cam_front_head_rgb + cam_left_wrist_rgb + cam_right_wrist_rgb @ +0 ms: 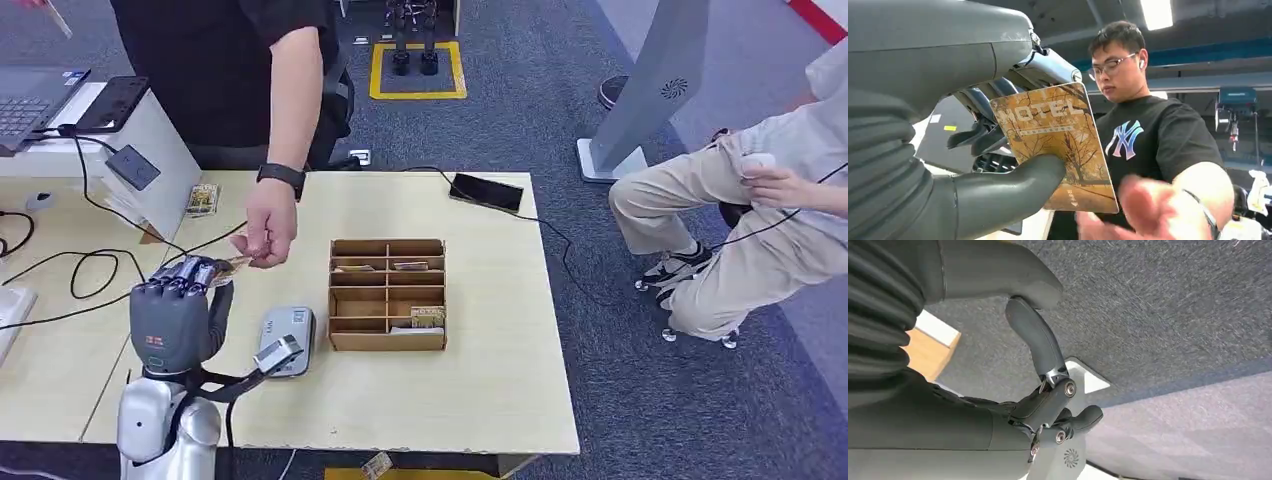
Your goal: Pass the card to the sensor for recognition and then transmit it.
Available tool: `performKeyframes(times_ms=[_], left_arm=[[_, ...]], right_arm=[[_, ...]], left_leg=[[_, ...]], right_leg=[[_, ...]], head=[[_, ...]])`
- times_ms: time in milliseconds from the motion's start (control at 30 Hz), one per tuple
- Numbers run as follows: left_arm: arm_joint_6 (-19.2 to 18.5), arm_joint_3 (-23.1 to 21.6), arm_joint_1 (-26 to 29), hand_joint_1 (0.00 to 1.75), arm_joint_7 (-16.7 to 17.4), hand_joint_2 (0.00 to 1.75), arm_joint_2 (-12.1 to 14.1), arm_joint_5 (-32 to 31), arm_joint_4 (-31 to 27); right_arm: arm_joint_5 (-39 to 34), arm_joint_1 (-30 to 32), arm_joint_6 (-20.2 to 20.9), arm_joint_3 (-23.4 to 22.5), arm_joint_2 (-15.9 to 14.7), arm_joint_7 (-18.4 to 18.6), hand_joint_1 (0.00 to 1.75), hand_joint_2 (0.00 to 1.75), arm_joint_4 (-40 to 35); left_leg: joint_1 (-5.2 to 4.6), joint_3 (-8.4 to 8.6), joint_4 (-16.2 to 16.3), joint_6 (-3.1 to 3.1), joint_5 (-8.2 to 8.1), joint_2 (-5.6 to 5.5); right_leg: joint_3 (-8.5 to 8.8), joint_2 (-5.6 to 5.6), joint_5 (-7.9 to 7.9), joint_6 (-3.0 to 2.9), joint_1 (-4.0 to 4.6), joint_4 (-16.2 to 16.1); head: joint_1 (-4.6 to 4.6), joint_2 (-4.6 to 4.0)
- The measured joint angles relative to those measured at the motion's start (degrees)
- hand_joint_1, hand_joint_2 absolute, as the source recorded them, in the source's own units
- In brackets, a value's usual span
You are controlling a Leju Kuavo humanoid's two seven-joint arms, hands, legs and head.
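My left hand is raised over the left part of the table and holds an orange-brown "HOTEL" card between thumb and fingers. In the left wrist view the thumb presses on the card. A person's hand reaches in from across the table, its fingers at the card's far end; in the left wrist view that hand is blurred. The grey sensor lies on the table to the right of my hand. My right hand hangs over the carpet, fingers apart and holding nothing.
A wooden compartment box with a few cards stands right of the sensor. A black phone lies at the far edge. Cables, a laptop and a white stand crowd the left side. Another person sits at the right.
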Motion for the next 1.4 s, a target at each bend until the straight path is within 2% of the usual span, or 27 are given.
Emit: performKeyframes(times_ms=[133, 200, 367, 667, 933, 1033, 1400], left_arm=[[0.00, 1.60, 0.18, 1.75, -1.33, 1.75, 0.00, 2.87, 1.09], [0.00, 3.26, 0.37, 1.75, -1.33, 1.75, 0.00, 5.80, 2.25], [0.00, 6.49, 0.79, 1.75, -1.14, 1.75, -0.07, 8.68, 4.07], [0.00, 11.98, 1.77, 1.75, -2.73, 1.75, -0.24, 14.14, 6.10], [0.00, 12.63, 1.87, 1.75, -3.02, 1.75, -0.26, 14.36, 6.53], [0.00, 15.43, 2.44, 1.75, -3.02, 1.75, -0.50, 15.39, 10.78], [0.00, 15.89, 2.66, 1.75, -5.27, 1.75, -0.68, 14.73, 16.74]], right_arm=[[-0.50, 0.01, 0.00, 0.00, 0.00, 0.15, 0.00, 1.75, 0.11], [-1.20, 0.03, 0.00, 0.00, 0.00, -0.94, 0.00, 1.75, -0.13], [-2.51, 0.05, 0.00, 0.00, 0.00, -2.21, 0.00, 1.75, -1.14], [-3.50, 0.10, 0.00, 0.00, 0.00, -1.95, 0.00, 1.75, -2.38], [-3.67, 0.11, 0.00, 0.00, 0.00, -1.77, 0.00, 1.75, -2.51], [-3.91, 0.11, 0.00, 0.00, 0.00, -0.94, 0.00, 1.75, -2.91], [-4.26, 0.11, 0.00, 0.00, 0.00, -0.79, 0.00, 1.75, -2.93]], left_leg=[[0.00, 0.00, 0.00, 0.00, 0.00, 0.00], [0.01, 0.00, 0.00, 0.00, 0.00, 0.00], [0.01, -0.02, -0.01, 0.00, 0.00, -0.01], [0.00, -0.02, 0.00, 0.00, 0.00, -0.01], [0.00, -0.02, 0.00, 0.00, 0.00, -0.01], [0.00, -0.02, 0.00, 0.00, 0.00, -0.02], [0.00, -0.02, 0.00, 0.00, 0.00, -0.01]], right_leg=[[0.00, 0.00, 0.00, 0.00, 0.00, 0.00], [-0.01, 0.01, 0.00, 0.00, 0.01, 0.00], [-0.01, 0.00, 0.00, 0.00, 0.01, 0.00], [-0.01, 0.00, 0.00, 0.00, 0.00, 0.00], [-0.01, 0.00, 0.00, 0.00, -0.01, 0.00], [0.00, -0.01, 0.00, 0.00, 0.00, 0.00], [-0.01, 0.00, 0.00, 0.00, 0.00, 0.00]], head=[[0.00, 0.00], [0.00, 0.00], [0.00, 0.00], [0.02, 0.00], [0.00, 0.00], [0.00, 0.00], [0.00, 0.00]])
